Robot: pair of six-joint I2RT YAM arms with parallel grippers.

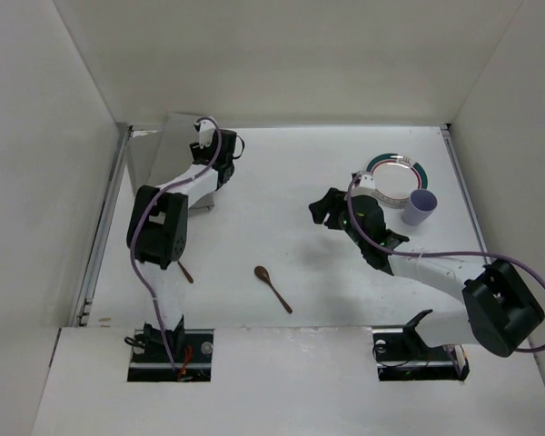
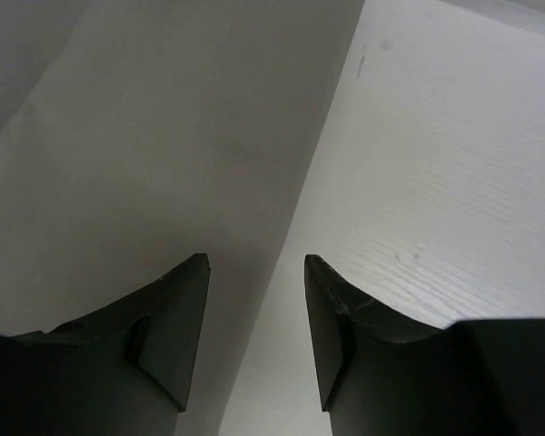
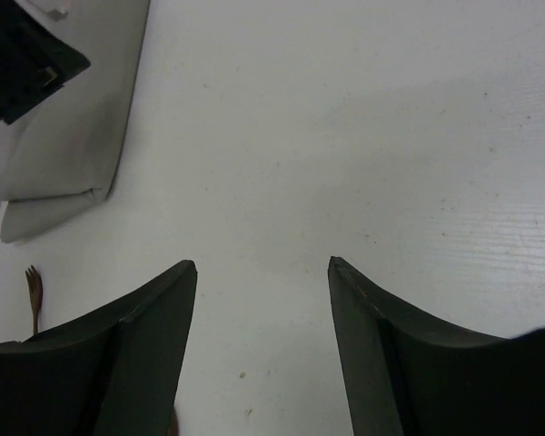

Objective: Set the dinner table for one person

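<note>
Right now the large, flat, white matte dinner table [image 1: 282, 163] is taking up nearly the whole floor of the walled work cell, and a grey rectangular cloth placemat [image 1: 168, 150] is lying on it at the far left. In the right wrist view, one end of the placemat looks doubled over.

The left gripper [image 2: 254, 261] is hanging right over the placemat's edge. Its jaws are parted with nothing between them, one black finger above the cloth and the other above bare tabletop.

The right gripper [image 3: 262, 263] is hovering well to the right of the placemat, over bare table. Its jaws are likewise spread and gripping nothing.

Further right of the placemat, near the far right corner, a round white plate with a green rim [image 1: 395, 173] is sitting flat, and a small lilac cup [image 1: 420, 207] is standing upright just beside it on the near side.

Nearer the arm bases than the placemat, a dark brown wooden spoon [image 1: 272, 288] is lying at an angle. A brown wooden fork [image 1: 184, 271] is peeking out from under the left arm's elbow.
</note>
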